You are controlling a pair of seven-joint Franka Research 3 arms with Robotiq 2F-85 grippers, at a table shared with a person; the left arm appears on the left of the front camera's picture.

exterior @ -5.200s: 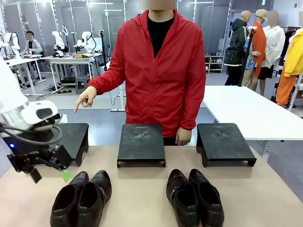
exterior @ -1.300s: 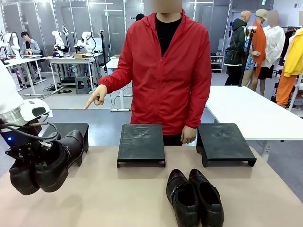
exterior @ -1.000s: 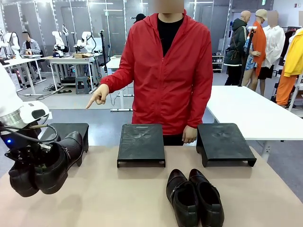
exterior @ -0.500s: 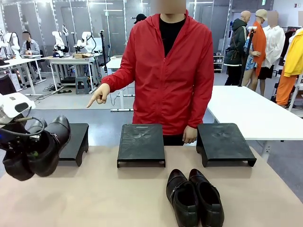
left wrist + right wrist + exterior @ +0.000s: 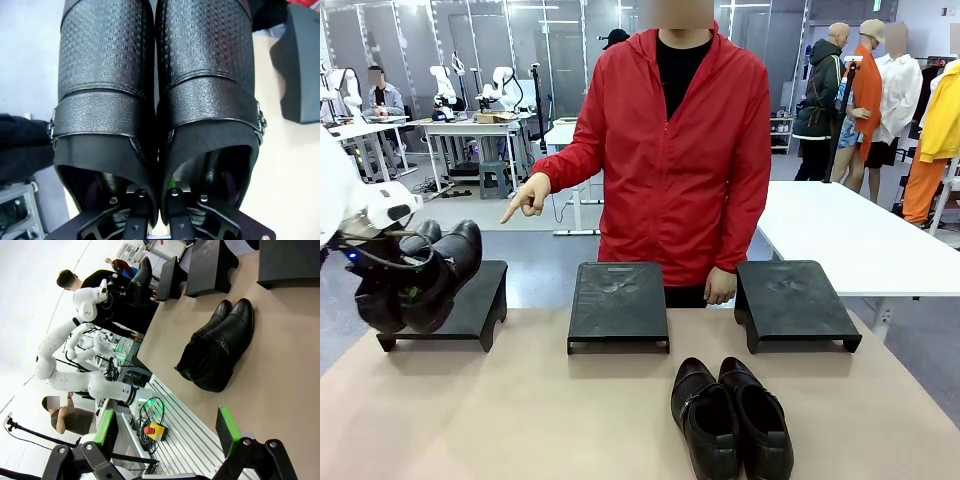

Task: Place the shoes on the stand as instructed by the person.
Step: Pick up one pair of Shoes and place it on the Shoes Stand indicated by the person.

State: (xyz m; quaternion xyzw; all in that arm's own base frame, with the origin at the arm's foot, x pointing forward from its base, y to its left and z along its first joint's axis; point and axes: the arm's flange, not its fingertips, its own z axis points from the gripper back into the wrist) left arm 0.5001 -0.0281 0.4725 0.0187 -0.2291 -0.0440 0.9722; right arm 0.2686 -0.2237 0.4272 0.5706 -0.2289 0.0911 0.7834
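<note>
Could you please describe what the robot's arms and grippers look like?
The left arm is white and rounded, with a black cable looped at the wrist and a small blue light. The left gripper is black with silver screws. The right gripper is black too, its fingers carrying green pads.

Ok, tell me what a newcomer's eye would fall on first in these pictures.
A pair of glossy black leather dress shoes hangs toe-up in the left end effector, which is shut on their inner walls, at the low black stand on the left. The person in a red zip-up jacket points a hand toward that side. A second matching pair of shoes sits on the tan tabletop near the front.
</note>
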